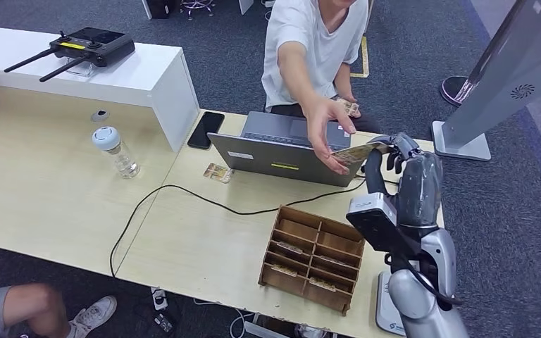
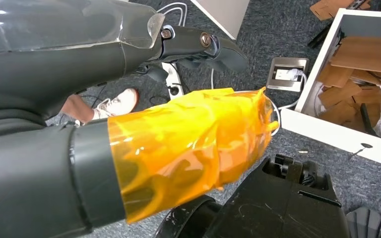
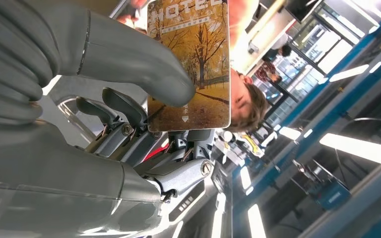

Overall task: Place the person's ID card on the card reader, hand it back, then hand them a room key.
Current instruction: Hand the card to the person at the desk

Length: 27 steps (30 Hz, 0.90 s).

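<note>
On the left of the desk a water bottle (image 1: 116,150) is seen, then a laptop (image 1: 282,149), with a wooden card rack (image 1: 313,257) nearer the robot. Further right, a room key (image 1: 354,153) is pinched by the right hand (image 1: 396,153) between thumb and fingers, while the person's hand (image 1: 330,134) is still open around its other end. The left hand (image 2: 178,144) hangs low, its thumb hidden under orange film, and is open and empty. If the key is released too late, it could be tugged or dropped.
</note>
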Motion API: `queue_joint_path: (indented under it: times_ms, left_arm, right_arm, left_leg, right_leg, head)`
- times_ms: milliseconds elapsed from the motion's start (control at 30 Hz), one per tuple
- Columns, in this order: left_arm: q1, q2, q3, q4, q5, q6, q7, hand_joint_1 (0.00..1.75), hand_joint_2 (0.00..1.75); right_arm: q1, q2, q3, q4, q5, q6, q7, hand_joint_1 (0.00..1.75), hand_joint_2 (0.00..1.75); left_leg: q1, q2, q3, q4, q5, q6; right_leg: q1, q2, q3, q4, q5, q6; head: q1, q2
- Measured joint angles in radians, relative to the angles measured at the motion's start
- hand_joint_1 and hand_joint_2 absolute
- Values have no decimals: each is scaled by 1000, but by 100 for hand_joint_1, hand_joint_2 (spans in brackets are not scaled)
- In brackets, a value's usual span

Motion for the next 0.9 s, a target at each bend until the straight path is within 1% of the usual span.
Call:
queue_joint_path:
  times_ms: [200,233,333,367,567,900]
  left_arm:
    - [0,-18,27,28,-26,-12,-24,0,0]
    - [-1,-21,33,31,-30,-15,-25,0,0]
    - [-1,-29,47,36,-40,-26,-28,0,0]
    - [-1,-31,51,37,-42,-29,-28,0,0]
    - [6,-41,75,41,-58,-35,-27,0,0]
    - [21,-43,89,41,-65,-43,-8,0,0]
  right_arm:
    - [-29,21,0,56,-8,22,5,175,175]
    - [-32,23,1,61,-8,29,7,139,175]
    - [-37,29,5,73,-8,54,17,8,44]
    - [-38,30,7,76,-9,61,21,0,0]
    - [-39,30,14,83,-75,137,20,0,0]
    - [-13,30,31,14,-108,160,6,0,0]
  left_leg:
    - [0,0,0,0,0,0]
    - [0,0,0,0,0,0]
    - [0,0,0,0,0,0]
    - [0,0,0,0,0,0]
    - [0,0,0,0,0,0]
    - [0,0,0,0,0,0]
  right_leg:
    - [0,0,0,0,0,0]
    - [0,0,0,0,0,0]
    - [0,0,0,0,0,0]
    - [0,0,0,0,0,0]
    - [0,0,0,0,0,0]
    - [0,0,0,0,0,0]
  head:
    - [0,0]
    - [0,0]
    - [0,0]
    - [0,0]
    - [0,0]
    - [0,0]
